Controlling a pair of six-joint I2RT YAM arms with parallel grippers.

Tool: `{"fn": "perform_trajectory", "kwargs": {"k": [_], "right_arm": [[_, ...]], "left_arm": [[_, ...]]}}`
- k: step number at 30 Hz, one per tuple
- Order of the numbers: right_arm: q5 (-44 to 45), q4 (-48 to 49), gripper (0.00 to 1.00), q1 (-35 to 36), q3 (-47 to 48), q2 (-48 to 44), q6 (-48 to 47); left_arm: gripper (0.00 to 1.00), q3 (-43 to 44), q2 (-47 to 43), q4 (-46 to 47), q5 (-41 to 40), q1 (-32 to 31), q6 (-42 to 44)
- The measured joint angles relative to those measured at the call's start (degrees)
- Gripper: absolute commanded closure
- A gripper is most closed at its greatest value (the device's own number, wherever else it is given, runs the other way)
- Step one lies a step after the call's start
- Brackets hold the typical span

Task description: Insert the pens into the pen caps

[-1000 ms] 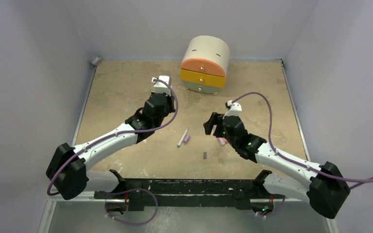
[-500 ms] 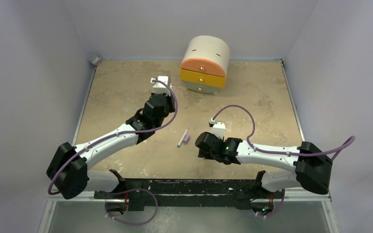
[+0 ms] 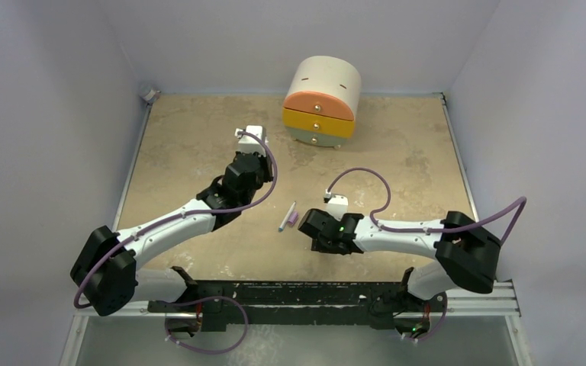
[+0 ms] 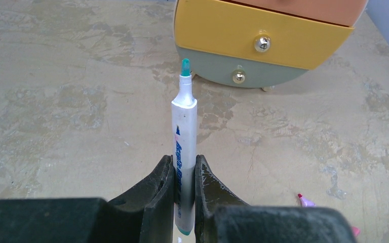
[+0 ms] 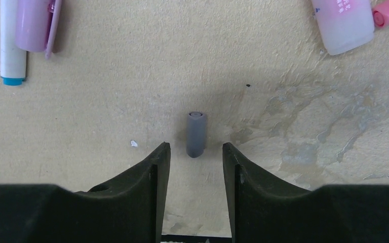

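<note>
Beneath the right hand (image 5: 194, 148), dark grey cap (image 5: 196, 132), unseen from overhead.

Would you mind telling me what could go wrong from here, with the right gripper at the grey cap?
1. Only the near end of the dark grey cap lies between the open fingertips of the right gripper; closing may squeeze it out or roll it away.
2. The left gripper clamps the teal-tipped pen near its back end, so pressing a cap on could tilt it in the grip.
</note>
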Motion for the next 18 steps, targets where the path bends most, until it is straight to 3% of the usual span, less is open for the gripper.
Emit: {"fn": "perform_trajectory", "kwargs": {"k": [18], "right_arm": [[-2.1,2.29,0.58,-3.28,-0.09,1.01,-2.45]], "left_arm": [[1.0,-0.17,0.0,0.72,0.37,0.0,0.0]]}}
